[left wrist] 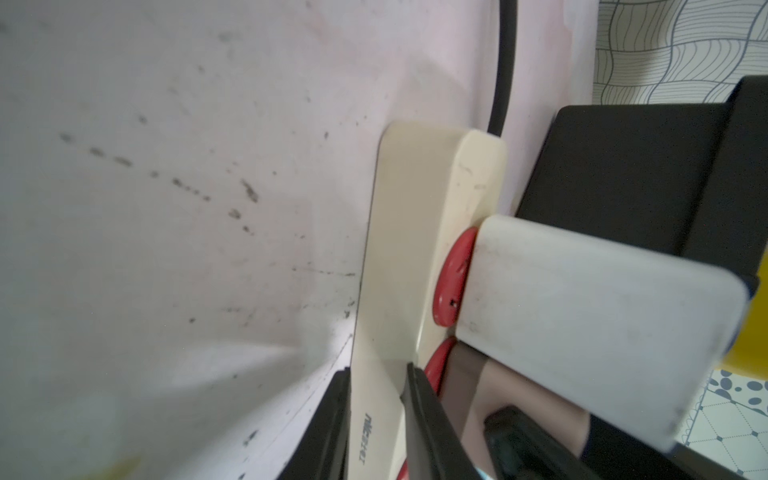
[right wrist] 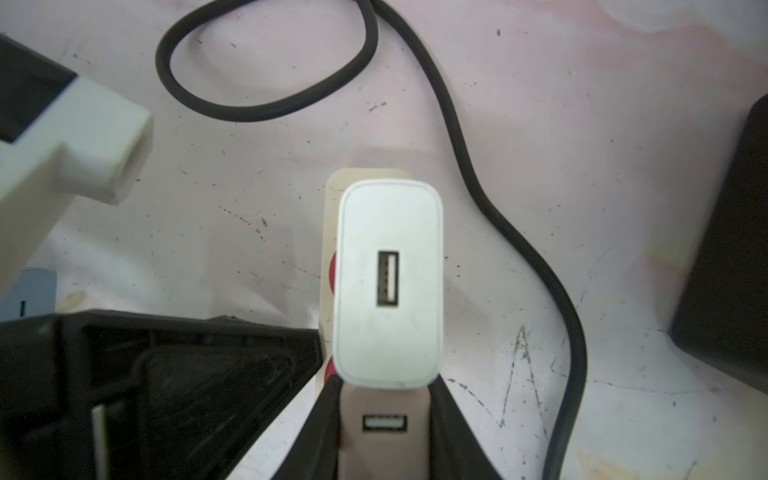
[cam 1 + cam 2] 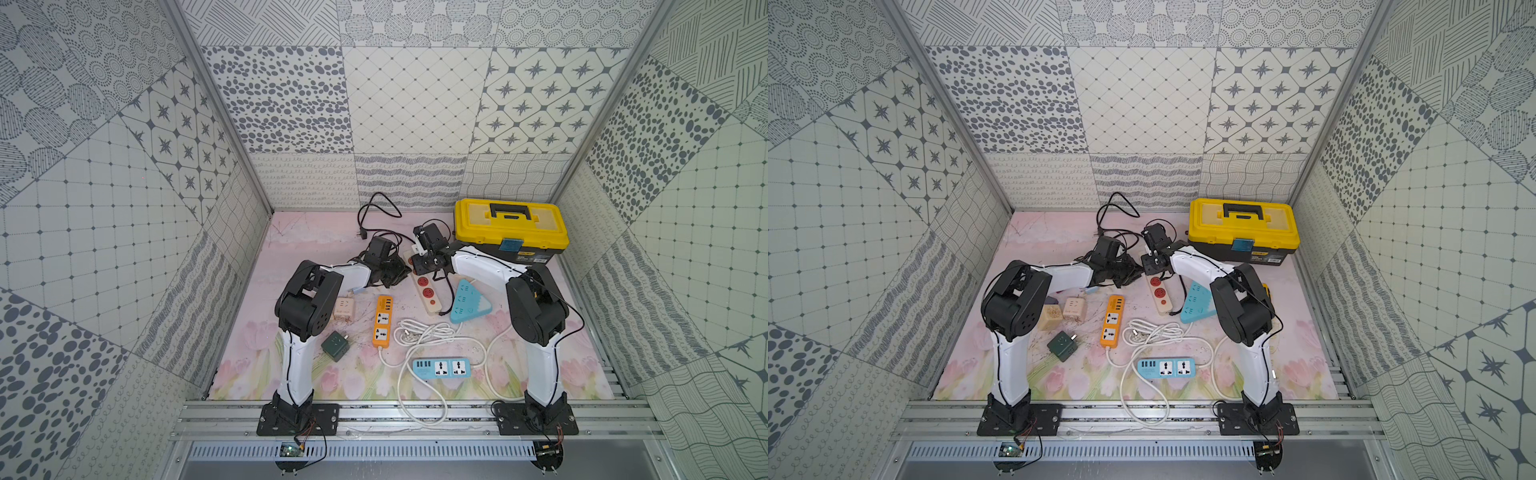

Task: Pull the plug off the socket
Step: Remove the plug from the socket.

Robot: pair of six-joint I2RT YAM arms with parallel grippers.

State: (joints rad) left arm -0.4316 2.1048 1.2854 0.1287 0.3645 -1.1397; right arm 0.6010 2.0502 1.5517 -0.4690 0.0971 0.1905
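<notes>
The socket is a cream power strip (image 3: pixel 424 287) (image 1: pixel 409 232) with red outlets, lying at the middle back of the mat. A white USB charger plug (image 2: pixel 388 282) (image 1: pixel 582 324) stands in its end outlet. Beside it a pinkish plug (image 2: pixel 384 405) (image 1: pixel 498 390) with a USB port sits in the neighbouring outlet. My right gripper (image 2: pixel 384 386) comes down from above and is shut on the pinkish plug, one black finger on each side. My left gripper (image 1: pixel 378 374) reaches in from the side and is shut on the strip's body.
A yellow toolbox (image 3: pixel 511 228) stands close behind the right arm. The strip's black cable (image 2: pixel 478 187) loops behind it. An orange strip (image 3: pixel 383 320), a blue triangular strip (image 3: pixel 469 305), a blue strip (image 3: pixel 442 368), white cable coils (image 3: pixel 424 332) and small adapters (image 3: pixel 336 345) lie nearer the front.
</notes>
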